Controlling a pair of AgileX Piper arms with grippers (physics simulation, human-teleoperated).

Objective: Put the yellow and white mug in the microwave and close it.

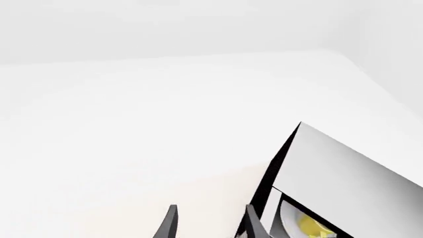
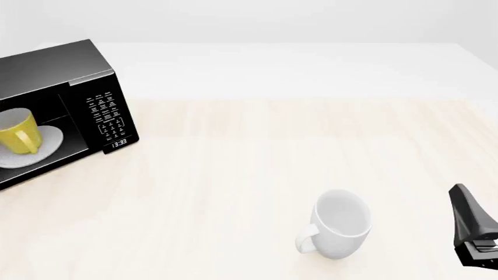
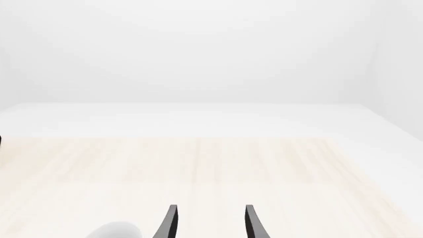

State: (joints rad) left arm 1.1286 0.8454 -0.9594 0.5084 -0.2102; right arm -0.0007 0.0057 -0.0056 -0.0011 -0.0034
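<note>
The left hand shows only in its own wrist view: two dark fingertips held apart with nothing between them. Just beside one fingertip is the microwave, its grey side and black front edge close by; a glimpse of the cavity shows a white plate with the yellow mug on it. So the mug lies close ahead of this hand and off to one side, inside the oven, not touching the fingers.

The right hand is likewise parted and empty in its wrist view, fingertips over bare desk. Near it, to its left, a white mug peeks in at the picture's edge. In the front view only part of this hand shows at the right edge, with the white mug standing upright on the desk near it, handle turned away from the hand.

Well apart from the right hand, far across the desk to its left, the microwave stands with its cavity exposed. The mug sits upright on the plate inside, handle toward the keypad.
</note>
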